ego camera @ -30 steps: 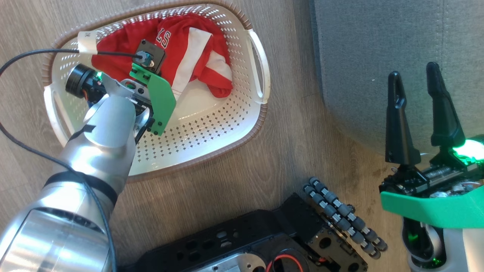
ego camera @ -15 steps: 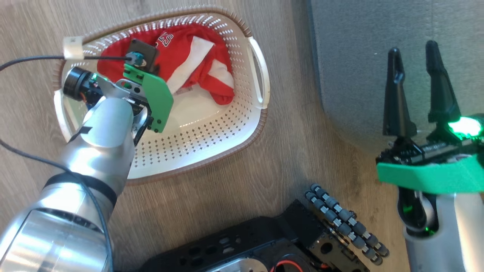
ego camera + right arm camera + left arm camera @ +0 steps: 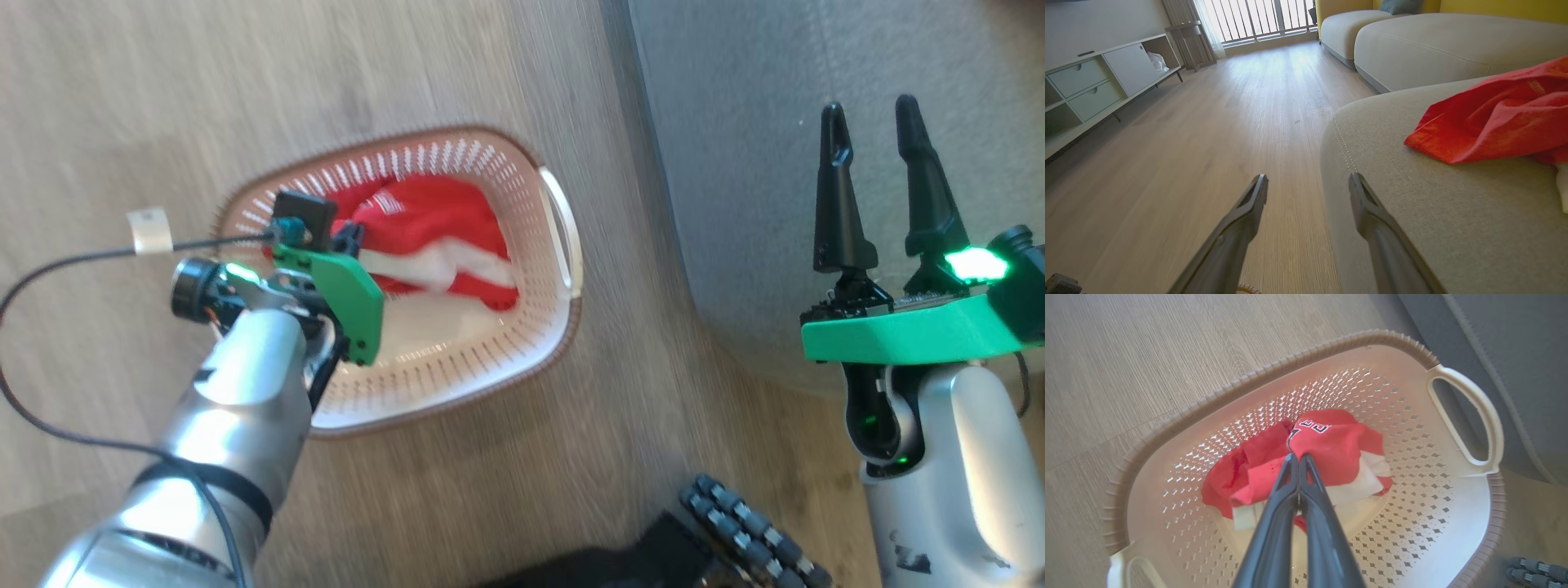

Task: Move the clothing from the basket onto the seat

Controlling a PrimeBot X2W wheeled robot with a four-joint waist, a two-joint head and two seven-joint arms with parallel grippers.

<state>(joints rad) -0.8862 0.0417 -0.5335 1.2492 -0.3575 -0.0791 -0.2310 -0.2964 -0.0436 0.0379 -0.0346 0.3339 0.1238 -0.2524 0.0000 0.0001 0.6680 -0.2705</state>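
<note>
In the cream perforated plastic basket [image 3: 1453, 522], your left gripper [image 3: 1298, 457] has its jaws pinched on a fold of the soft, light red-and-white fabric garment [image 3: 1335, 445]. The right gripper [image 3: 873, 131] jaws gape over the grey upholstered seat [image 3: 735, 122].

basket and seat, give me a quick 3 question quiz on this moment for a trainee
1. True or false: the left gripper is shut on the red and white garment inside the basket.
2. Pick one. In the right wrist view, the other red garment lies: A in the basket, B on the seat, C draped over the basket's handle.
3. Fill the gap: the right gripper hangs by the seat's rounded corner with its jaws ____ and nothing between them.

Key: 1 true. 2 B. 3 open.
</note>
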